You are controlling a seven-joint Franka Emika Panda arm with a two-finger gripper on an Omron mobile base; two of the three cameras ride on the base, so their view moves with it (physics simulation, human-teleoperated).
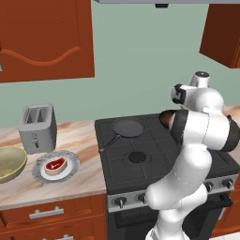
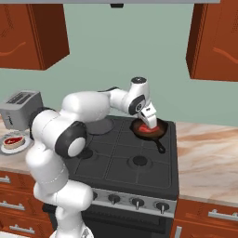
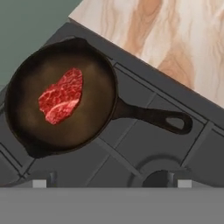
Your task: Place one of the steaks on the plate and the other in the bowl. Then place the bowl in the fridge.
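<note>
while my fingers (image 2: 149, 122) hung wide apart and held nothing, one steak (image 3: 61, 96) lay in the black pan (image 3: 98, 118) on the stove (image 2: 135, 158). the other steak (image 1: 56, 165) sat on the plate (image 1: 70, 159) on the worktop (image 1: 79, 180), beside the bowl (image 1: 9, 161). i guessed the meat was soft, floppy and slippery, so pinching across its middle looked best.
</note>
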